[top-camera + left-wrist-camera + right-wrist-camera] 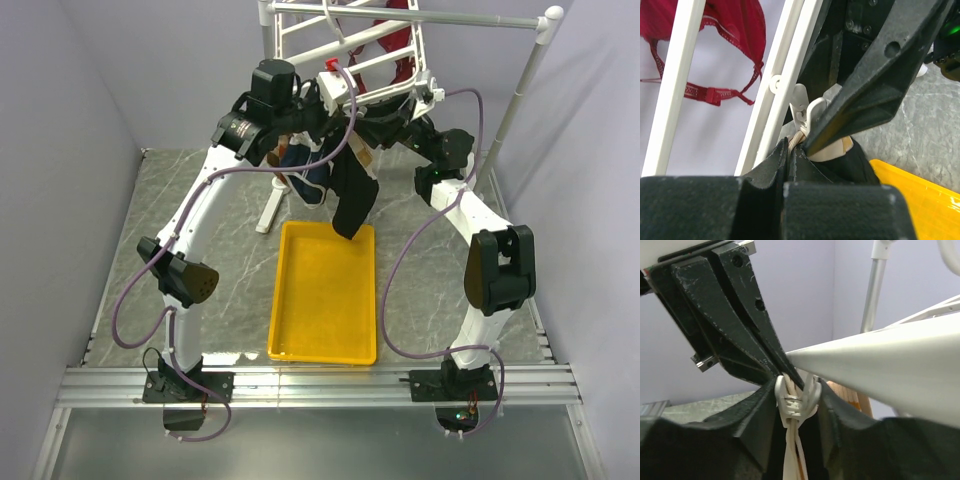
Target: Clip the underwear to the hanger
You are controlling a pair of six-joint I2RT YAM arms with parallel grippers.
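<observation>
Grey marble desk, lilac walls around it.

Top view: the left arm and right arm are both being held up at the near edge of the hanger. The underwear is being hung from where they meet, with its lower end showing over the far rim of the yellow tray. Nothing is being carried in the tray; its bottom is bare. A navy pair is hanging just left of the underwear, and a red garment is hanging further back.

Left wrist view: the left fingers are being pressed together on the black cloth, with the tan waistband showing at their tips. A white clip below the hanger bars is being touched by one of the right fingers, right at the waistband.

Right wrist view: the right fingers are being opened around the clip's two wings, pads against both sides. How hard it is being squeezed cannot be told. Waistband strands are running down from the clip's mouth, so the band is probably being seated in it.

Step in hand, as judged: the clipping itself, close to done. The next move calls for the clip to be let go squarely so the band is being bitten. The left grip is best released only once the weight is being taken by the clip.
</observation>
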